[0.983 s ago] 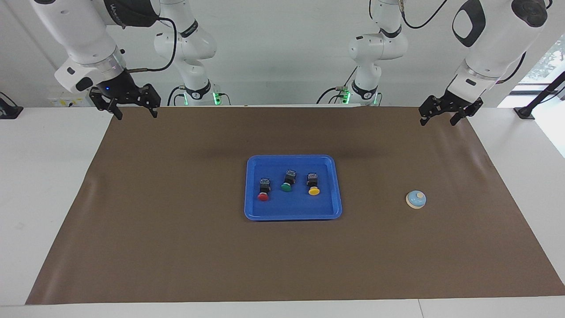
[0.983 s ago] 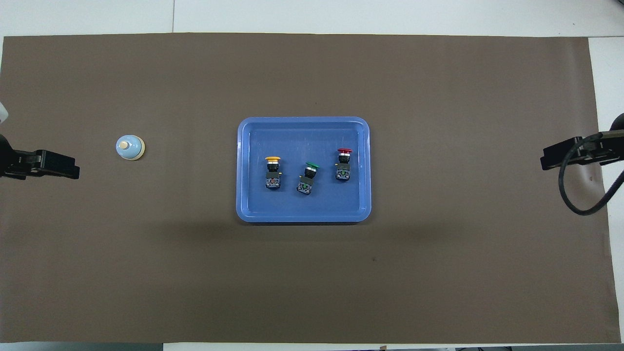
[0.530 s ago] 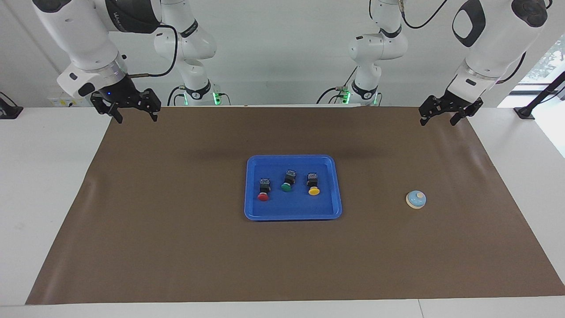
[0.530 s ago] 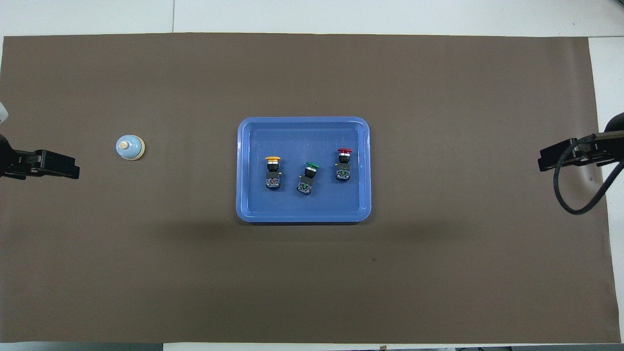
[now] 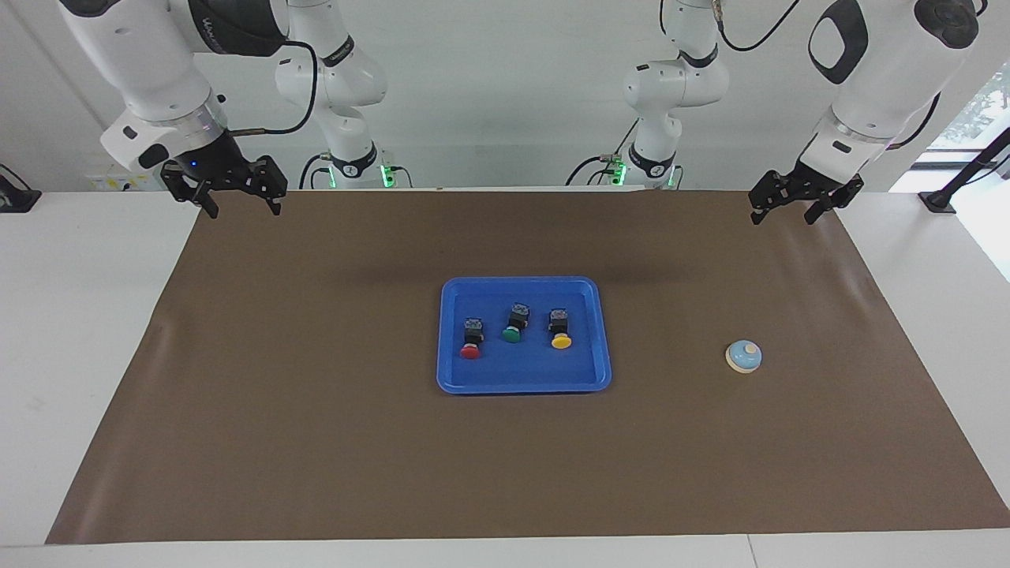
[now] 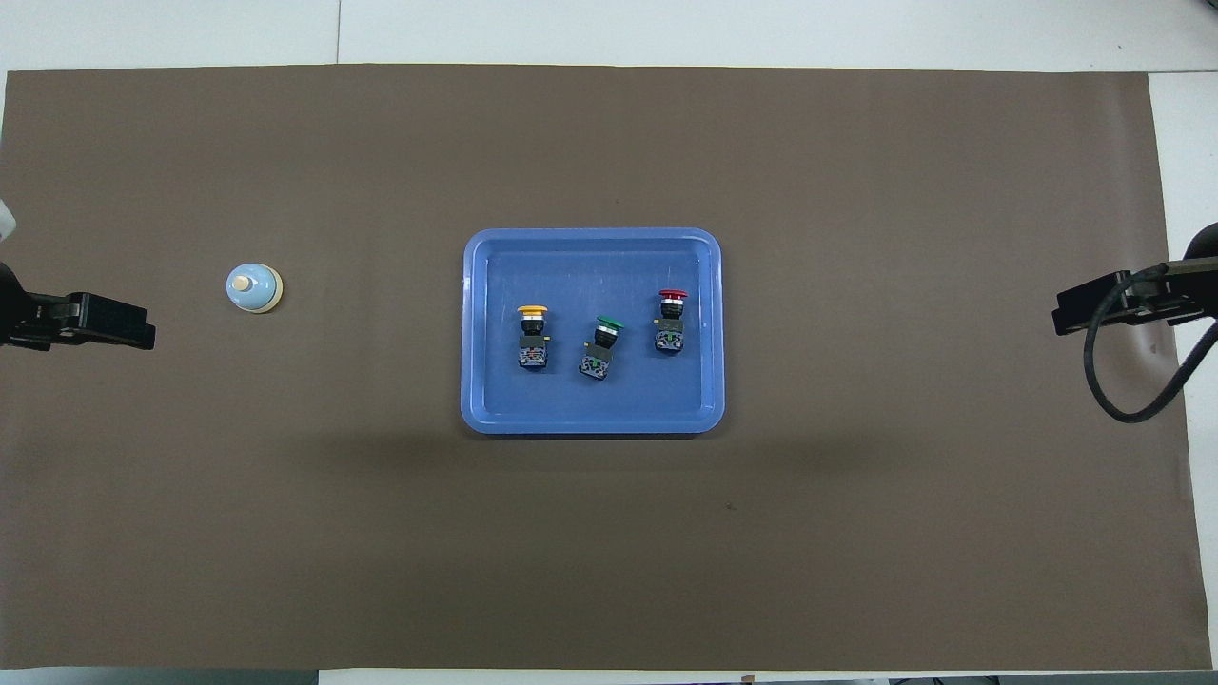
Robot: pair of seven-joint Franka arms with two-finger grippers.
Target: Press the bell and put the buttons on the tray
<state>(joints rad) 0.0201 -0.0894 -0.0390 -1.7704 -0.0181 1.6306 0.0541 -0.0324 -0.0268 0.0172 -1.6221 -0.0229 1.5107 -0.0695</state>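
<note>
The blue tray [image 5: 524, 282] [image 6: 592, 234] lies at the middle of the brown mat. On it lie three buttons in a row: red [image 5: 471, 347] [image 6: 670, 319], green [image 5: 512, 330] [image 6: 601, 342] and yellow [image 5: 560, 335] [image 6: 533, 333]. The light-blue bell [image 5: 743, 356] [image 6: 254, 286] stands alone on the mat toward the left arm's end. My left gripper [image 5: 783, 214] [image 6: 95, 323] hangs open and holds nothing over the mat's edge at that end. My right gripper [image 5: 245, 207] [image 6: 1094, 309] hangs open and holds nothing over the edge at the right arm's end.
The brown mat [image 5: 316, 442] covers most of the white table [image 5: 79, 331]. A black cable loop [image 6: 1132, 411] hangs from the right arm over the mat's edge. A black mount [image 5: 939, 201] sits on the white table at the left arm's end.
The right arm's wrist and gripper have barely moved. The left arm, the tray, the buttons and the bell have not moved.
</note>
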